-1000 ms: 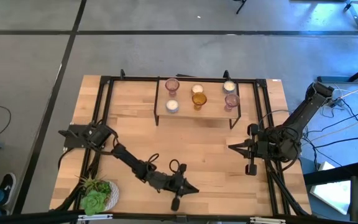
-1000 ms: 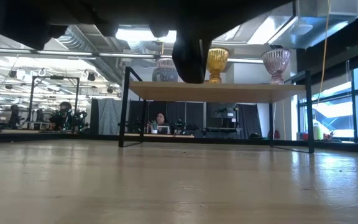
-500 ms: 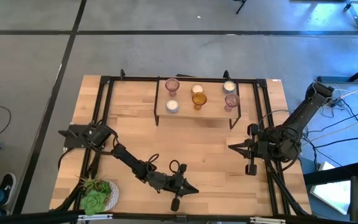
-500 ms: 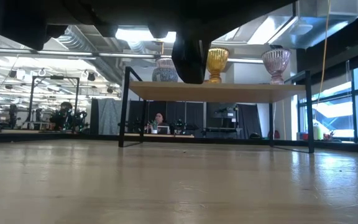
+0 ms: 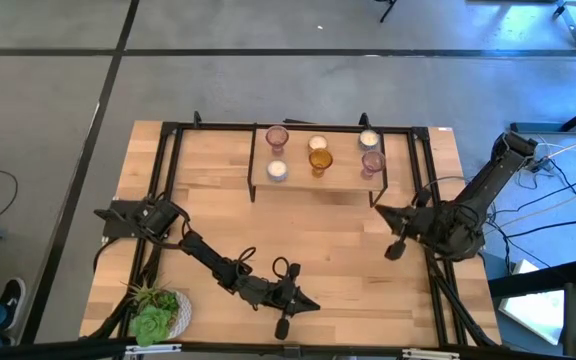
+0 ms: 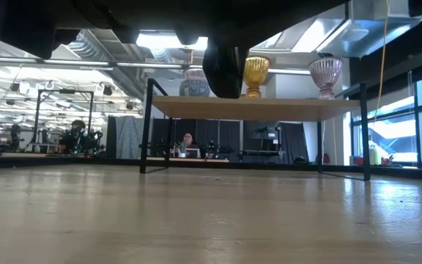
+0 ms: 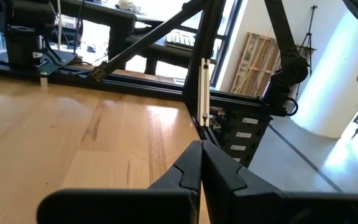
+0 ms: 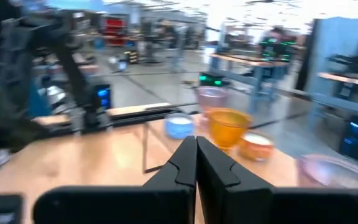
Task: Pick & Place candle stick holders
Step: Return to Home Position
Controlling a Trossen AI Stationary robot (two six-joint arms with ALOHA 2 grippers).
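Observation:
Six small glass candle stick holders stand on their bases on a raised wooden shelf at the table's far middle: two pinkish, three whitish-cream, one amber. My right gripper is shut and empty, just right of the shelf's near right corner, pointing at it; its wrist view shows the amber holder ahead. My left gripper is shut and empty near the table's near edge; it also shows in its wrist view.
A green plant in a white pot stands at the near left corner. A black frame runs round the table. In the low view, the shelf's black legs lift it above the table, with open room under it. People sit in the room behind.
My right gripper has swung from pointing at the table's left edge toward the far left, and its tip has gone toward the shelf's near right corner. My left arm and the holders have kept still.

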